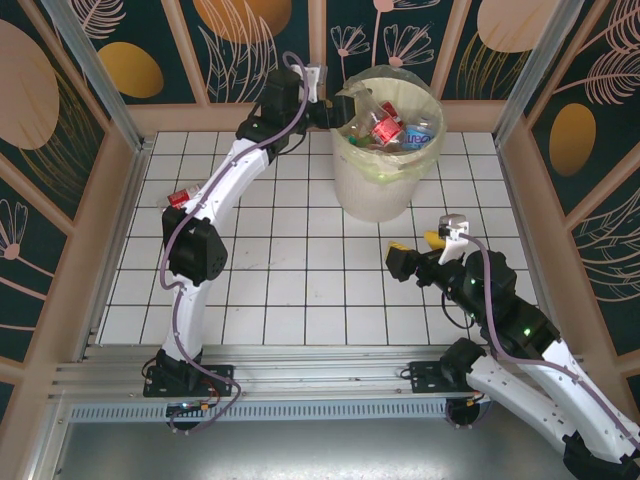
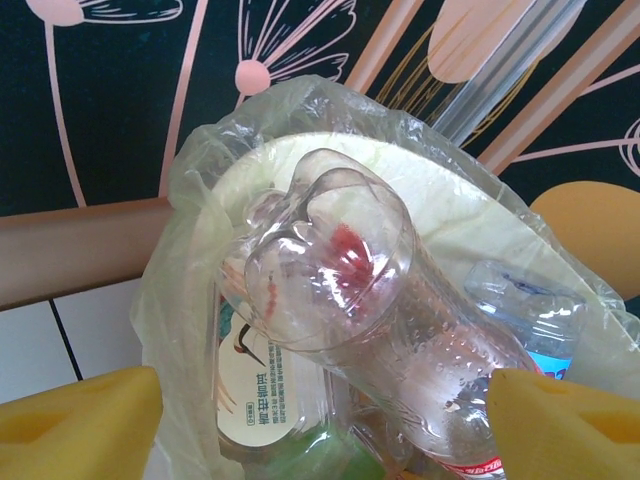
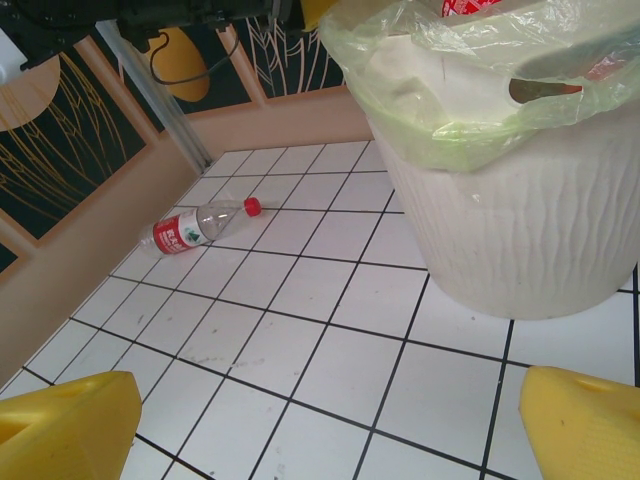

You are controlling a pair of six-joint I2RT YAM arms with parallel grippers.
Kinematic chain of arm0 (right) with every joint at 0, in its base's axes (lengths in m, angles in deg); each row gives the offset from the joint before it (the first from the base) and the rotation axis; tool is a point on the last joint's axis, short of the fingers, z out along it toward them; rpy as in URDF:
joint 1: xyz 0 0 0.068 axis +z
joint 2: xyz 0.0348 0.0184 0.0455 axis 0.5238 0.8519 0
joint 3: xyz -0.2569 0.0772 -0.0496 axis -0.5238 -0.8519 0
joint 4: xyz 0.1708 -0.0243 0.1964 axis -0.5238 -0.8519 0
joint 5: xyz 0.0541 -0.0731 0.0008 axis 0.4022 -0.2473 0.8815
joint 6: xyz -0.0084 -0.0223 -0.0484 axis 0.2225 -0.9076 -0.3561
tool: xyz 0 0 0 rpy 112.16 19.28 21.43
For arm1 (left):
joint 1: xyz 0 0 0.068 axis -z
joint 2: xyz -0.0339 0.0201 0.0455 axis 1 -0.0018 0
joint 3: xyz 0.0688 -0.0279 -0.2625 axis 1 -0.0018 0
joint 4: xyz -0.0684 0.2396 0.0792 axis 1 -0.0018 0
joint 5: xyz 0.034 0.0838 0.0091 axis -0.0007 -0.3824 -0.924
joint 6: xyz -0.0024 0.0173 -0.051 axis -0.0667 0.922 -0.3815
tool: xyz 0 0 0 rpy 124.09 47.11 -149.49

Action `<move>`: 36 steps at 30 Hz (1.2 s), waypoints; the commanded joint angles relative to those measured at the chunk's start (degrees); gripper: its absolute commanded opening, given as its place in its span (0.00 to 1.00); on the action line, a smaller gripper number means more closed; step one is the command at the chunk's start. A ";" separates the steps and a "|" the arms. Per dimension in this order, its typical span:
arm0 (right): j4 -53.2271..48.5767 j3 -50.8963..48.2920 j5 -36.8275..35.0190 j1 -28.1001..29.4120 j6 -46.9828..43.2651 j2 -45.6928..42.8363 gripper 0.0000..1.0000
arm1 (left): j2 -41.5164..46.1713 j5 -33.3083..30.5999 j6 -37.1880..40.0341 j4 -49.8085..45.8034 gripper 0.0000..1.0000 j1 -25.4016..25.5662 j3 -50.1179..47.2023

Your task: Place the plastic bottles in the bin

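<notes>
The white bin (image 1: 378, 190) with its pale green bag stands at the back of the table and holds several plastic bottles, red-labelled (image 1: 385, 127) and blue-labelled (image 1: 421, 131). My left gripper (image 1: 330, 110) hovers at the bin's left rim, open. In the left wrist view a clear bottle (image 2: 400, 330) leans base-up inside the bin (image 2: 445, 215), lying free between the spread yellow pads (image 2: 80, 420) of that gripper (image 2: 325, 435). One clear bottle with red label and cap (image 1: 183, 196) (image 3: 200, 226) lies on the tiles at the left. My right gripper (image 1: 415, 243) (image 3: 325, 430) is open and empty, in front of the bin (image 3: 520, 220).
A white-labelled bottle (image 2: 250, 385) and a blue-labelled one (image 2: 530, 315) lie deeper in the bin. Patterned walls with wooden trim enclose the white tiled table (image 1: 300, 290). The left arm's elbow (image 1: 195, 250) stands close to the lone bottle.
</notes>
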 commanded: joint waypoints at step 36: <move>13.90 -6.07 13.33 0.33 1.13 5.78 0.98 | 24.65 -23.28 27.74 -2.71 0.98 -19.77 -45.70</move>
